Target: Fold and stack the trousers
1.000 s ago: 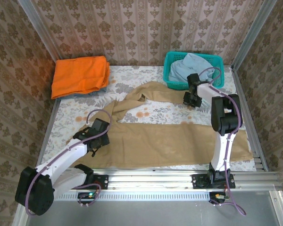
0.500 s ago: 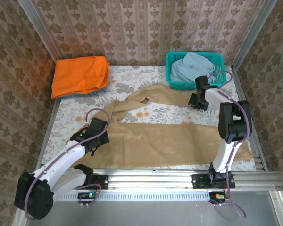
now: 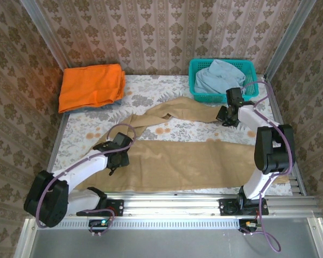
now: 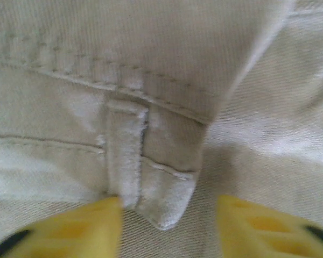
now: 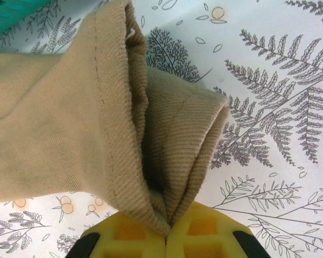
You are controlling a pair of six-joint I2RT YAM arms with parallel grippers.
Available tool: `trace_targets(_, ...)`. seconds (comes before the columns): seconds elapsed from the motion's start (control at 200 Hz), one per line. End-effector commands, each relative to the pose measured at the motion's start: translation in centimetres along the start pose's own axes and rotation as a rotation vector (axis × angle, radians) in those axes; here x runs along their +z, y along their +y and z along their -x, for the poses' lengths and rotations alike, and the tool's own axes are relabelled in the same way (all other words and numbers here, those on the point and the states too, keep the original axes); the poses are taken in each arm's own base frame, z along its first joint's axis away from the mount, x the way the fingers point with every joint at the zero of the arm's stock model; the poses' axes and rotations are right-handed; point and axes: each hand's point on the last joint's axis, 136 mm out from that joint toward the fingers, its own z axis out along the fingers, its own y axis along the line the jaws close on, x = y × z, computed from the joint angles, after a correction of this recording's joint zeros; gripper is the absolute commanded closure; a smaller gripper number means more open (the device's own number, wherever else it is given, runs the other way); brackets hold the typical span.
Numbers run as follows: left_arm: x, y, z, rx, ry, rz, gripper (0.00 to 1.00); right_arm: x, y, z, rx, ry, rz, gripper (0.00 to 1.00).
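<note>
Lying long axis left-right: trousers [image 3: 194,164] | far leg pinched in right end effector [image 3: 222,115]

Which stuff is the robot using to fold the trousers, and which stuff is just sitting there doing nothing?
For the job:
- the trousers, tan, spread out flat
- the right claw, shut on the end of one leg
- the left claw, open over the waistband

Just lying about:
- the orange cloth, far left corner
- the basket, far right corner
- the blue cloth inside the basket

A robot test booth dressed homelike; damask wallpaper panels [image 3: 167,32] in aluminium framing [image 3: 44,32]; a floral-clothed table [image 3: 151,88].
</note>
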Motion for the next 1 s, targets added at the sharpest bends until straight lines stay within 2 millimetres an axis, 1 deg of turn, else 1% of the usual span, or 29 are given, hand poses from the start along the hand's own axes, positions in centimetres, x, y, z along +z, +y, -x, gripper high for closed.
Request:
trace_targets(0.0,-0.2,0.7,0.5,-0.012,-0.027,0.046,0.76,-1.6,0.4,0.2,0.012,-0.031,0.032,1.00)
trace_targets(0.135,-1.2,1.3,1.4,0.001,-0.069,0.074,1.00,-2.4,0.2,0.1,0.011,-0.047,0.037,1.00)
trace_targets(0.305,-3.0,1.4,2.6,0.012,-0.125,0.060,1.00,-3.5,0.0,0.2,0.012,-0.065,0.043,1.00)
trace_targets(0.4,-4.6,1.6,3.4,0.005,-0.175,0.038,1.00,-4.1,0.0,0.2,0.013,-0.076,0.049,1.00)
trace_targets(0.46,-5.8,1.5,4.2,0.003,-0.212,0.012,1.00,-4.5,0.0,0.3,0.012,-0.082,0.054,1.00)
trace_targets(0.5,-6.6,1.8,4.9,-0.008,-0.232,0.011,1.00,-4.6,0.0,0.2,0.012,-0.082,0.054,1.00)
trace_targets(0.605,-8.7,2.4,7.8,-0.042,-0.293,-0.005,1.00,-5.2,0.1,0.3,0.017,-0.092,0.065,1.00)
trace_targets(0.62,-8.9,3.1,8.5,-0.068,-0.302,0.003,1.00,-5.2,0.1,0.3,0.017,-0.092,0.067,1.00)
trace_targets(0.685,-9.8,4.2,11.0,-0.126,-0.344,-0.008,1.00,-5.5,0.1,0.2,0.017,-0.094,0.071,1.00)
trace_targets(0.795,-10.5,6.0,15.2,-0.213,-0.391,-0.029,1.00,-5.9,0.1,-0.1,0.017,-0.096,0.078,1.00)
trace_targets(0.86,-10.7,7.3,17.3,-0.259,-0.407,-0.028,1.00,-6.1,-0.1,-0.2,0.018,-0.099,0.079,1.00)
trace_targets(0.95,-10.9,9.4,19.7,-0.335,-0.438,-0.018,1.00,-6.7,-0.4,-0.1,0.024,-0.114,0.078,1.00)
trace_targets(0.995,-10.6,10.4,20.5,-0.386,-0.443,-0.032,1.00,-7.2,-0.6,0.0,0.030,-0.124,0.081,1.00)
